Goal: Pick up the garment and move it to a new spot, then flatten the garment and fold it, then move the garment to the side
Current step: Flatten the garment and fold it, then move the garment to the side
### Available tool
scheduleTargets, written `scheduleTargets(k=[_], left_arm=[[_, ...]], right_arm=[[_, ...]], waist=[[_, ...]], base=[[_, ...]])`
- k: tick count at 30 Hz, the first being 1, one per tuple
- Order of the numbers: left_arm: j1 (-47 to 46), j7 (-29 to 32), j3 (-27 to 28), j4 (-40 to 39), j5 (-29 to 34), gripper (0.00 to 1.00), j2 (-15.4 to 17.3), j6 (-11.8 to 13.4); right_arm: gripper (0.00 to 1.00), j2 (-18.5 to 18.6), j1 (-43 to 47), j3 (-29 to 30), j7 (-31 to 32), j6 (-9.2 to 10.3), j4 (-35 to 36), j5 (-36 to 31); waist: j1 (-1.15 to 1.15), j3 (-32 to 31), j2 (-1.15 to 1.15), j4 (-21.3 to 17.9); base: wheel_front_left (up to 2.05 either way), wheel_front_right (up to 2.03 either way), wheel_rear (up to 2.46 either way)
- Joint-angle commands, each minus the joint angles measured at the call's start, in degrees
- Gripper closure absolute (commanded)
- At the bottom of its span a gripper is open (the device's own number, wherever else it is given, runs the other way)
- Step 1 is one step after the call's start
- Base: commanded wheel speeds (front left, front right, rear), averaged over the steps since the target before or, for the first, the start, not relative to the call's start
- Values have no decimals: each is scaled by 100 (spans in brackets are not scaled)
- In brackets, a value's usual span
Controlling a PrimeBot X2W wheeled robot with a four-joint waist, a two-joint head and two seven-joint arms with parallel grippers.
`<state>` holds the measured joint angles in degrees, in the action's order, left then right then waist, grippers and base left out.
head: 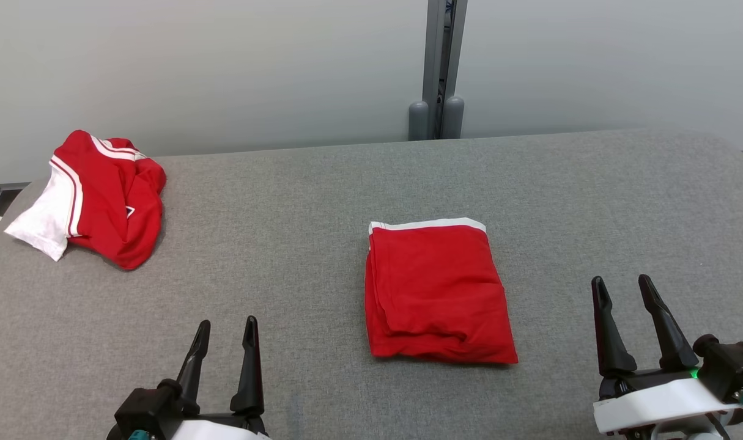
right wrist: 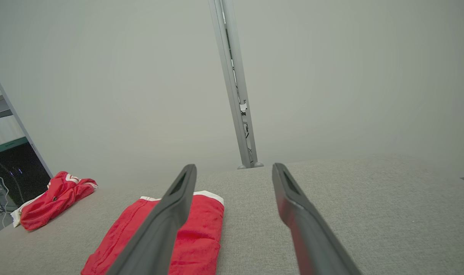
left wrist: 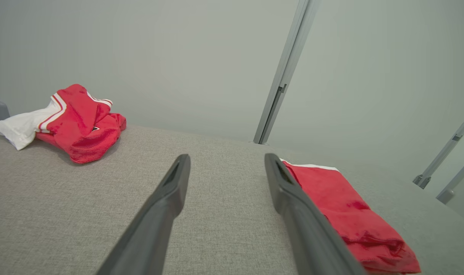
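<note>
One soft red garment (head: 438, 293) folded rectangular on woven grey surface (head: 273, 256)

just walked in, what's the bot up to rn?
Nothing is held right now. The left pincer and right pincer are both open and empty at the near edge of the grey table, one on each side of a folded red garment lying mid-table. It looks folded but not yet moved aside. A crumpled red-and-white garment sits at the far left.
</note>
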<state>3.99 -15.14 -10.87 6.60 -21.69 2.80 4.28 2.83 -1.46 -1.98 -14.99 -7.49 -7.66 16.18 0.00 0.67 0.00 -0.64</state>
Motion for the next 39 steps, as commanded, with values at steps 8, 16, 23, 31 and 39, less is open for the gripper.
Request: scheduleTargets(k=[8,16,23,31,39], left_arm=[[40,0,-48,25,30,0,21,17],[15,0,-65,34,28,0,21,22],[-49,0,-118,35,-1,0,21,34],[-157,0,-198,27,-24,0,21,46],[-355,-1,-302,31,-80,0,23,73]], right_arm=[[0,16,69,-23,-29,-2,-56,25],[0,17,90,-19,-16,-2,-75,26],[0,19,-77,88,281,-2,-253,81],[0,155,-706,46,1242,-2,-501,-159],[0,798,-1592,-375,3012,-3,-1199,699]], waist=[[0,-67,0,-7],[0,-66,0,-3],[0,-16,0,79],[0,169,0,292],[0,445,0,647]], base=[[0,0,0],[0,0,0],[0,0,0],[0,0,0],[0,0,0]])
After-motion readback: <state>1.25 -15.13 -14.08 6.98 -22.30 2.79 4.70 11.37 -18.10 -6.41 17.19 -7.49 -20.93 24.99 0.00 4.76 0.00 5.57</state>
